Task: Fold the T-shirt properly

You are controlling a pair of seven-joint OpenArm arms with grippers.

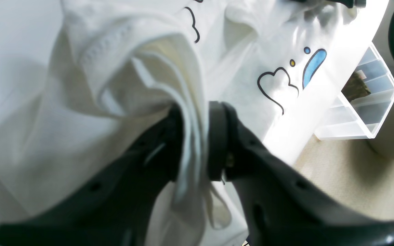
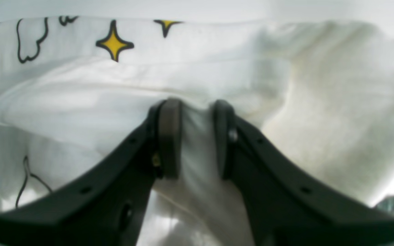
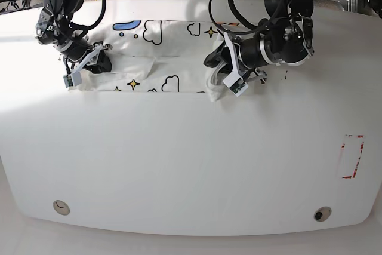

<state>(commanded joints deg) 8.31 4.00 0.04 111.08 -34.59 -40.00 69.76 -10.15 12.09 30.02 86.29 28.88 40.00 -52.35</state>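
Between the fingers of the left gripper [image 1: 197, 143] runs a bunched fold of the shirt [image 1: 142, 85], several white layers squeezed together, so the jaws are nearly closed on cloth. Beyond its tips the fabric rises in a rumpled hood, and farther out lie a black-outlined cloud [image 1: 276, 87] and a blue drop [image 1: 313, 66]. Off to that gripper's right, past the table [image 1: 340, 68] edge, a clear plastic bin [image 1: 364, 99] sits on the floor. The right gripper [image 2: 194, 136] likewise pinches a ridge of shirt between its pads [image 2: 169, 136], jaws drawn close with only cloth in the gap. Just ahead of it a flat band of fabric shows a yellow star [image 2: 114, 42] and cloud outlines; to its right the cloth billows plain and creamy. From the base view, the shirt [image 3: 161, 58] stretches across the far part of the table [image 3: 179, 165], one end held by the right gripper [image 3: 89, 64] and the other, gathered into a lump, by the left gripper [image 3: 219, 67]. Well away from both, near the table's edge, is a red-marked rectangle [image 3: 352, 156].
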